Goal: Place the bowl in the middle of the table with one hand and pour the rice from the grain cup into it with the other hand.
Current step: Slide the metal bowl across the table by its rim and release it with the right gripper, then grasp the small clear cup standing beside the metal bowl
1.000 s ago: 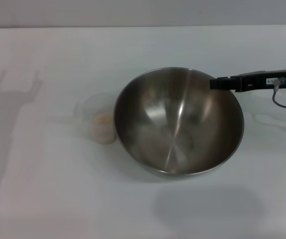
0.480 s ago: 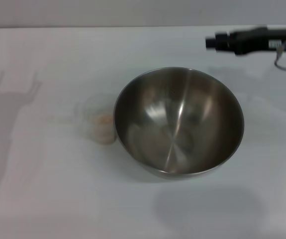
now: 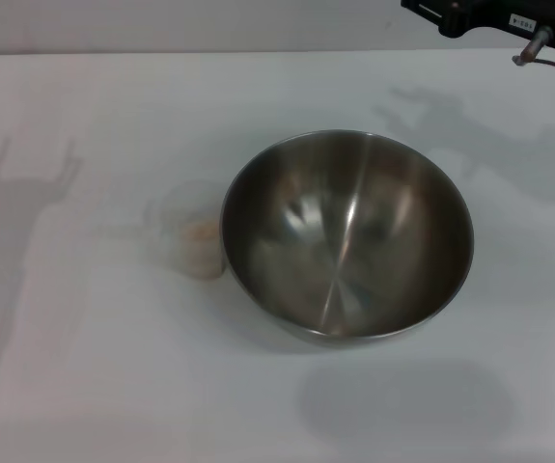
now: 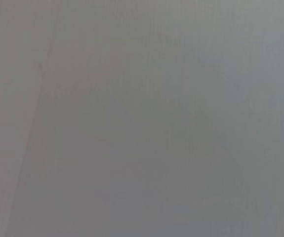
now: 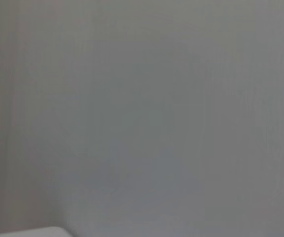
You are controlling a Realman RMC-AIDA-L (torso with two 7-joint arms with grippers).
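Head view: you had the large shiny steel bowl mid white table, small clear plastic grain cup with beige rice touching its left side. Right gripper sat cut off at the top edge; jaws unreadable. Next: left arm grabs cup, pours. Wrist views: blank grey, no left gripper.

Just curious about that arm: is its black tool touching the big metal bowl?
Apart. The head view shows the right tool at the far top corner, with bare table between it and the bowl.
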